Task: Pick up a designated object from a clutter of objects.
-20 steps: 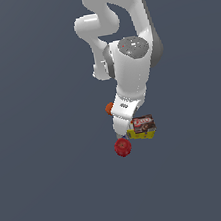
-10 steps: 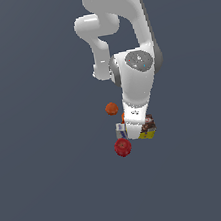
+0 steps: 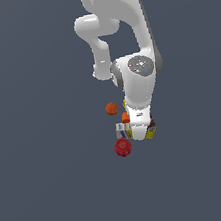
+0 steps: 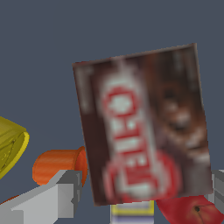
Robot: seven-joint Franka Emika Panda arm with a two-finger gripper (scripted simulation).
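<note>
The arm's end effector (image 3: 138,128) hangs low over the yellow carton (image 3: 127,131), open or closed I cannot tell, the carton lying beside the brown-red box (image 4: 142,124) and red round thing (image 3: 122,147).

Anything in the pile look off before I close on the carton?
Yes. In the wrist view the brown-red box lies over the yellow carton, leaving only a strip visible. It sits skewed to the gripper. The red ball and an orange piece crowd the fingers.

plain dark grey floor (image 3: 48,183) carries yellow carton (image 3: 123,131), red round thing (image 3: 122,147), orange piece (image 3: 111,108)
</note>
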